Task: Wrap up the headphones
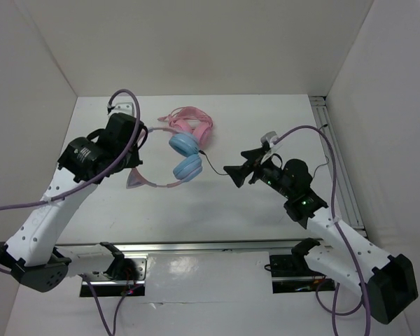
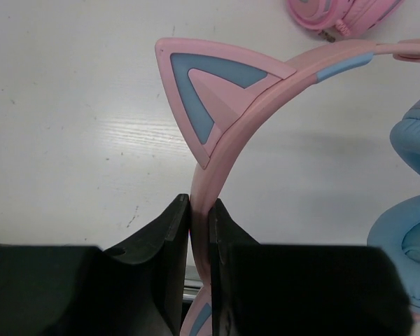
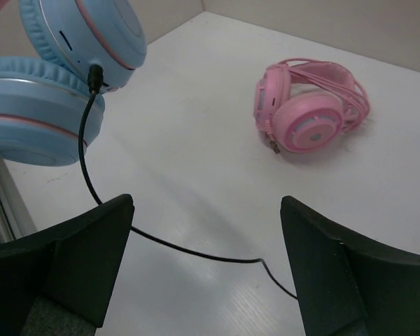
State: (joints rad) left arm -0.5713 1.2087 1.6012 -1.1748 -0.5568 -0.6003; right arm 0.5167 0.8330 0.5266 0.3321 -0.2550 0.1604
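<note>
The headphones (image 1: 185, 155) have two light-blue ear cups (image 3: 35, 105) and a thin pink cat-ear headband (image 2: 224, 112), and they hang in the air above mid-table. My left gripper (image 2: 199, 210) is shut on the pink headband just below one cat ear. A thin black cable (image 3: 189, 245) leaves one cup and runs through the air between the fingers of my right gripper (image 3: 206, 241), which is open around it, well above the table. In the top view that right gripper (image 1: 239, 168) is to the right of the cups.
All-pink headphones (image 1: 192, 122) lie behind the blue cups, their own cord wound round them (image 3: 311, 105). White walls close in the table on three sides. A metal rail (image 1: 339, 168) runs along the right edge.
</note>
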